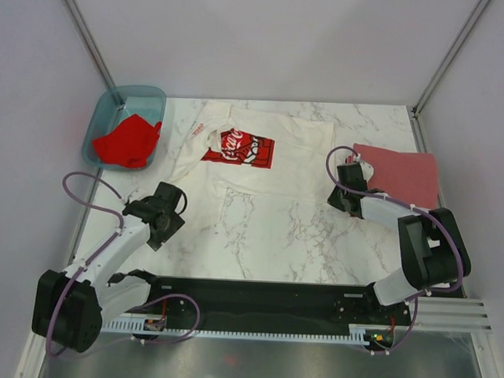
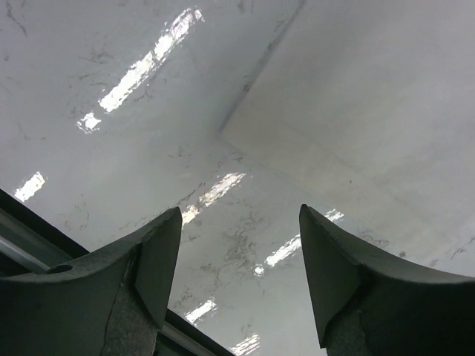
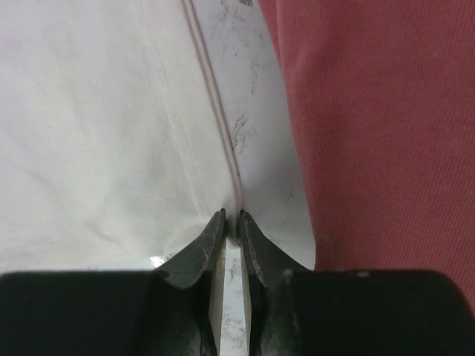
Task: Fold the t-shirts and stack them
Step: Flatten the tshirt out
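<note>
A white t-shirt (image 1: pixel 270 169) with a red-and-black chest print lies spread flat on the marble table (image 1: pixel 283 241). At the shirt's right edge, my right gripper (image 1: pixel 350 178) is shut on the white t-shirt's hem (image 3: pixel 231 178); its fingertips (image 3: pixel 231 216) pinch the thin cloth edge. A folded brick-red t-shirt (image 1: pixel 401 174) lies just to the right of that gripper, filling the right side of the right wrist view (image 3: pixel 386 126). My left gripper (image 1: pixel 174 204) hovers open (image 2: pixel 239 211) over bare marble, near the white t-shirt's lower left corner (image 2: pixel 356 96). A bright red t-shirt (image 1: pixel 129 140) lies crumpled in the tub.
A translucent teal tub (image 1: pixel 105 116) stands at the back left corner. Grey walls and metal posts enclose the table at back and sides. A black rail (image 1: pixel 256 294) with both arm bases runs along the near edge.
</note>
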Controlling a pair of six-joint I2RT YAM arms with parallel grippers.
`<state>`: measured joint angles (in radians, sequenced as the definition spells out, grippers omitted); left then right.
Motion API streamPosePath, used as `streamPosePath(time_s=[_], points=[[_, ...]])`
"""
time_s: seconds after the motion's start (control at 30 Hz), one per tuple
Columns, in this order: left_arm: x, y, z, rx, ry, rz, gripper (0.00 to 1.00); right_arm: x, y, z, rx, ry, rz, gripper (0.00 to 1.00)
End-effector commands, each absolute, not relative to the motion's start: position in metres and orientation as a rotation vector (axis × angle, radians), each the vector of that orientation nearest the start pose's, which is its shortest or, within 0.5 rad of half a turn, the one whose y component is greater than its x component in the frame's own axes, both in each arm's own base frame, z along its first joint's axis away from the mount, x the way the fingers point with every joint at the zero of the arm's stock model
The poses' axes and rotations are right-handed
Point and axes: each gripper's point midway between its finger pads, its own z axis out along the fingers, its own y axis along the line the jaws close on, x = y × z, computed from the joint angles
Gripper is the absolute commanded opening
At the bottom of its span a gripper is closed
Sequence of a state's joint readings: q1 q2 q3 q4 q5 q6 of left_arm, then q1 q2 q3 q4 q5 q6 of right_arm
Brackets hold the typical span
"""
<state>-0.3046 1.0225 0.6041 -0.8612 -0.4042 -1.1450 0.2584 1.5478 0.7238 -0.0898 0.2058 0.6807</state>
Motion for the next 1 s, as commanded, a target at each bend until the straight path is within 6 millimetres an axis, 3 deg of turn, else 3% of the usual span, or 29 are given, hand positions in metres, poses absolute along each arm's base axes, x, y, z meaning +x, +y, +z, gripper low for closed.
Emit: streamPosePath(time_s=[0.0,0.2,0.33,0.53,0.7,0.97], points=[[0.202,-0.011,0.06,-1.24,2.304,0.216,0.7,0.346,0.086,0.025,0.59,2.374,0.189,0.2],[0.213,0.004,0.048,-1.27,2.363,0.32,0.71,0.345,0.086,0.027,0.585,2.372,0.194,0.19],[0.22,0.001,0.032,-1.275,2.44,0.3,0.68,0.344,0.085,0.028,0.586,2.366,0.191,0.19],[0.232,-0.002,0.023,-1.26,2.448,0.262,0.64,0.344,0.084,0.027,0.584,2.367,0.186,0.19],[0.23,0.004,0.019,-1.312,2.415,0.274,0.51,0.344,0.083,0.03,0.587,2.357,0.184,0.19],[0.222,0.009,0.016,-1.394,2.347,0.27,0.46,0.343,0.082,0.033,0.586,2.348,0.187,0.19]])
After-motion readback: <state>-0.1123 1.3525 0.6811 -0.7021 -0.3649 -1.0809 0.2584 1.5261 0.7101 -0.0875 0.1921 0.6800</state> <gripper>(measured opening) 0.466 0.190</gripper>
